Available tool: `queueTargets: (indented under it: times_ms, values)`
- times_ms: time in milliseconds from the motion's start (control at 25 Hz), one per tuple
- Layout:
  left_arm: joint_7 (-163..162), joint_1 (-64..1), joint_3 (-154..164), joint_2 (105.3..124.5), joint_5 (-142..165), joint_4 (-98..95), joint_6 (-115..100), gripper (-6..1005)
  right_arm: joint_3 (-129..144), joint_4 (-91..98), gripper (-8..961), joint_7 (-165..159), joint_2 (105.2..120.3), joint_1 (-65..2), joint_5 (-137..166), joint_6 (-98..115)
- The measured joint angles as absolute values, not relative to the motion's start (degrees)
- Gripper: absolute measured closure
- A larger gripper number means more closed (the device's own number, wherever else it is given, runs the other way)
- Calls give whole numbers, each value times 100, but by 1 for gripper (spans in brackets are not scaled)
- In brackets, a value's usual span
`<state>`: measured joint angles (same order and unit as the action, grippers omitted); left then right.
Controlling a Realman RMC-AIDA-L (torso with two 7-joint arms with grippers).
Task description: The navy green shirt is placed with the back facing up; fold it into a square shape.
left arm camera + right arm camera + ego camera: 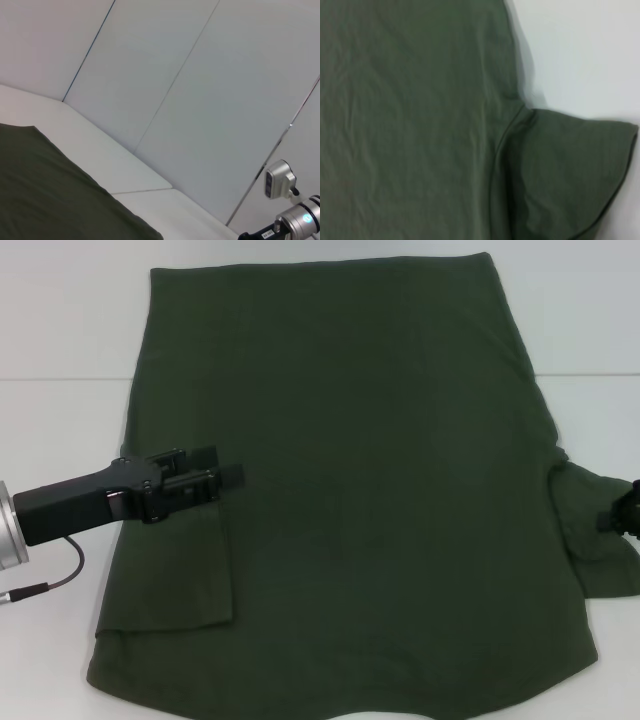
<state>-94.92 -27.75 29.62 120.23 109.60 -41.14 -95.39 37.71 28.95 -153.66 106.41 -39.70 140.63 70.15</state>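
Observation:
The navy green shirt [380, 490] lies flat on the white table and fills most of the head view. Its left sleeve [195, 570] is folded inward onto the body. My left gripper [232, 477] hovers just above the top of that folded flap, pointing toward the shirt's middle, open and holding nothing. My right gripper [622, 515] shows only at the frame's right edge, beside the spread-out right sleeve [590, 540]. The right wrist view shows the shirt's body [410, 125] and that sleeve [565, 175] from close above. The left wrist view catches one corner of the shirt [45, 190].
The white table [60, 440] shows bare on both sides of the shirt. A grey cable [55, 580] hangs from the left arm near the table's left edge. Pale wall panels [200, 75] stand behind the table.

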Motion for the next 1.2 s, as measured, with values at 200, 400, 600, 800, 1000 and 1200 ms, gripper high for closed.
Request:
queueTargets:
  times_ms: [200,400,600,800,1000,1200]
  values:
    - [-9492,-2767,2962,12023,10926,-4114,-9546,276,3771,2908,805,-15377,10625,-3944,14063,7021]
    - [-9498,-2767,2962,12023,10918,-4114,-9546,275,3762,2944,920,-15349,10614,-3923,14062,7041]
    - [-9501,-2753,2962,12006,10882,-4114,-9546,275,3770,3235,936,-15230,10512,-3858,14064,7156]
    - [-9509,-2677,2956,11984,10763,-4116,-9590,275,3771,3508,926,-15190,10425,-3881,14154,7244]
    - [-9556,-2656,2944,11978,10695,-4121,-9644,275,3768,3570,917,-15229,10384,-3982,14350,7271]
    - [-9564,-2653,2944,11979,10686,-4123,-9669,275,3713,3628,908,-15301,10307,-4032,14490,7304]
